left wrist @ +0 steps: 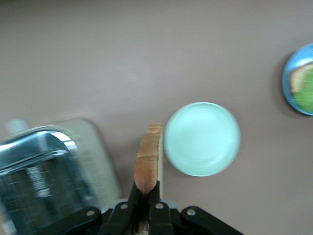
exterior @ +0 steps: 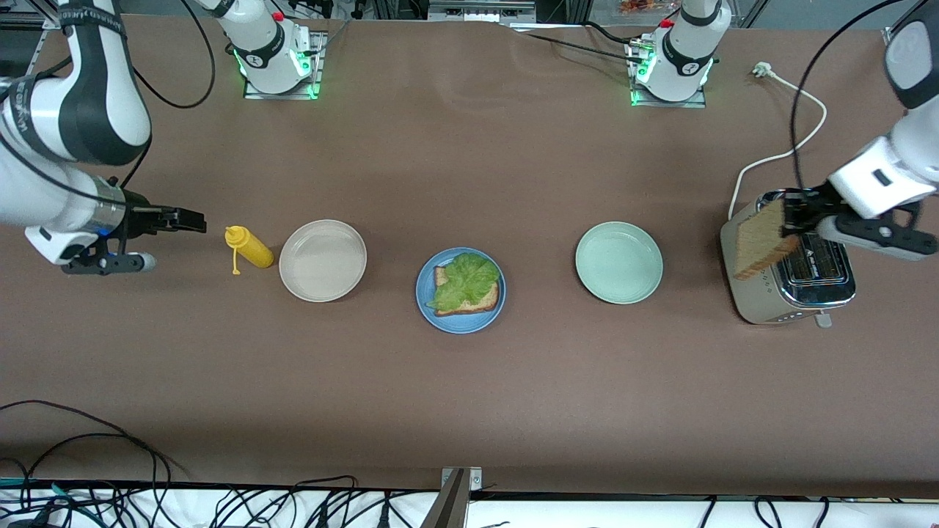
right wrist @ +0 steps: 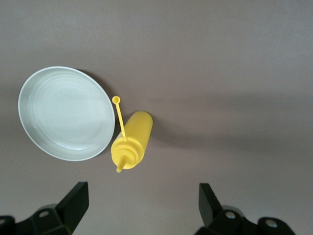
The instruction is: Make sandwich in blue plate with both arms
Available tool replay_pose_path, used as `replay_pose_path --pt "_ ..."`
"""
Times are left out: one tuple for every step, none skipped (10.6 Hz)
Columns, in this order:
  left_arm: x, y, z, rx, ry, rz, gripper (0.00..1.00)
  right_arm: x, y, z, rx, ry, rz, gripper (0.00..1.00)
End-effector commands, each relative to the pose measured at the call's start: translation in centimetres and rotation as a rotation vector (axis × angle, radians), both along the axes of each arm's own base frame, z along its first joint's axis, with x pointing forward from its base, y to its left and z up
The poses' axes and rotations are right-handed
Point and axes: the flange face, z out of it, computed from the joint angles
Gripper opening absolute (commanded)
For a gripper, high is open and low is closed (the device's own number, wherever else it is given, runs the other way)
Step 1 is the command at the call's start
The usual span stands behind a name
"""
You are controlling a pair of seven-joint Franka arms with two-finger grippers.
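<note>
The blue plate (exterior: 461, 317) sits mid-table with one brown bread slice (exterior: 477, 301) on it and a ruffled green lettuce leaf (exterior: 463, 280) on top. The plate's edge shows in the left wrist view (left wrist: 299, 78). My left gripper (exterior: 791, 214) is shut on a second brown bread slice (exterior: 760, 240), held upright over the toaster (exterior: 796, 286). In the left wrist view the slice (left wrist: 148, 156) is clamped edge-on between the fingers. My right gripper (exterior: 192, 218) is open and empty above the table beside the yellow bottle (exterior: 249, 246), at the right arm's end.
A beige plate (exterior: 323, 259) sits between the yellow bottle and the blue plate; both show in the right wrist view (right wrist: 63, 112) (right wrist: 132, 139). A pale green plate (exterior: 618, 262) lies between the blue plate and the toaster. A white cord (exterior: 796, 121) runs from the toaster.
</note>
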Motion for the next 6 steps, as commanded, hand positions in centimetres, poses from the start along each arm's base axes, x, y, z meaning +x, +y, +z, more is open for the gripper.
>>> replay_pose_path --pt "0.0 -7.0 -2.3 -0.11 0.074 -0.055 0.0 -3.7 -0.2 2.3 -0.014 -0.08 -0.013 1.0" --pt "0.0 -9.7 -3.6 -0.116 0.1 -0.095 0.0 -3.8 -0.6 3.8 -0.009 -0.048 -0.02 1.0" --pt "-0.1 -12.2 -4.9 -0.152 0.132 -0.117 0.0 -3.8 -1.0 6.1 -0.003 -0.006 -0.029 1.0" --pt "-0.2 -13.5 -5.8 -0.209 0.164 -0.094 0.0 -3.5 -1.2 8.4 -0.004 0.012 -0.032 1.0" --pt "0.1 -14.6 -6.0 -0.26 0.178 -0.073 0.0 -3.7 -1.9 9.8 -0.01 0.022 -0.054 1.0" --pt "0.9 -17.8 -6.7 -0.311 0.2 -0.098 0.0 -4.0 -2.9 11.3 -0.005 0.026 -0.058 1.0"
